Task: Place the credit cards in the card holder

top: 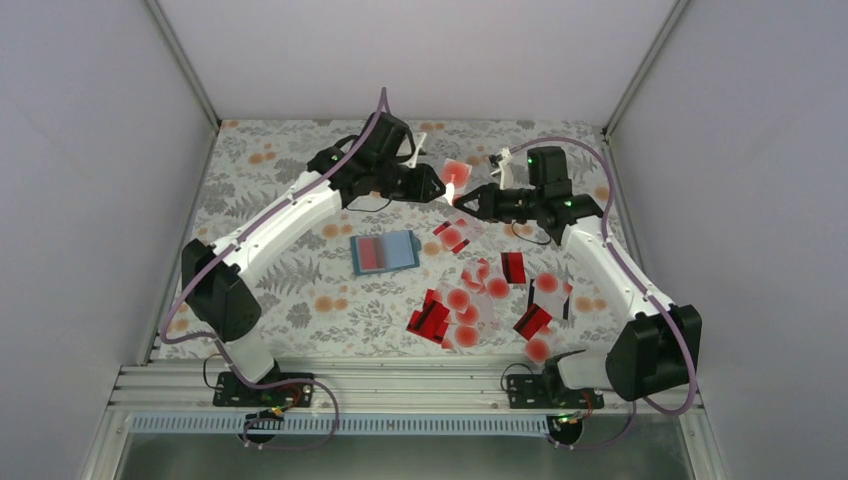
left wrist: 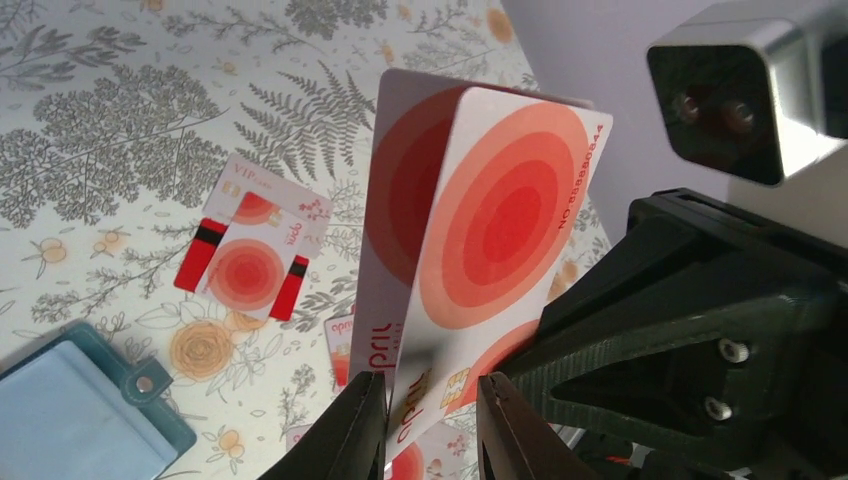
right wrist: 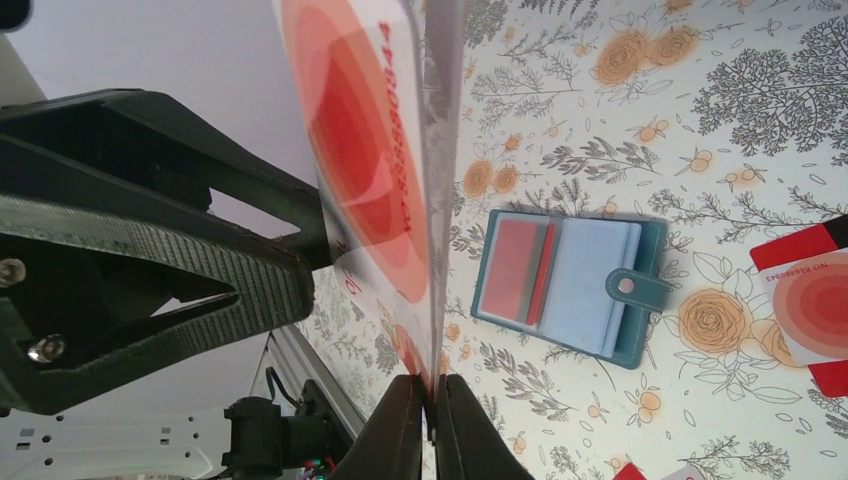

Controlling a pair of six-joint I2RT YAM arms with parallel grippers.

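Top external view: the flat teal-blue card holder [top: 385, 252] lies open on the floral tabletop [top: 280, 200]. Farther back, raised, the left claw [top: 440, 186] stands close around two pale red-dotted credit cards [top: 456, 172]; whether it pinches I cannot tell. The right claw [top: 466, 198] pinches them. A hand-over, I judge; next the right must release and the left lower them to the holder.

Top external: high, from the near side, looking down over the whole tablecloth [top: 290, 205]. Wrist views: very close, facing each other across the raised cards [left wrist: 500, 230]. All three share the card holder [right wrist: 648, 330].
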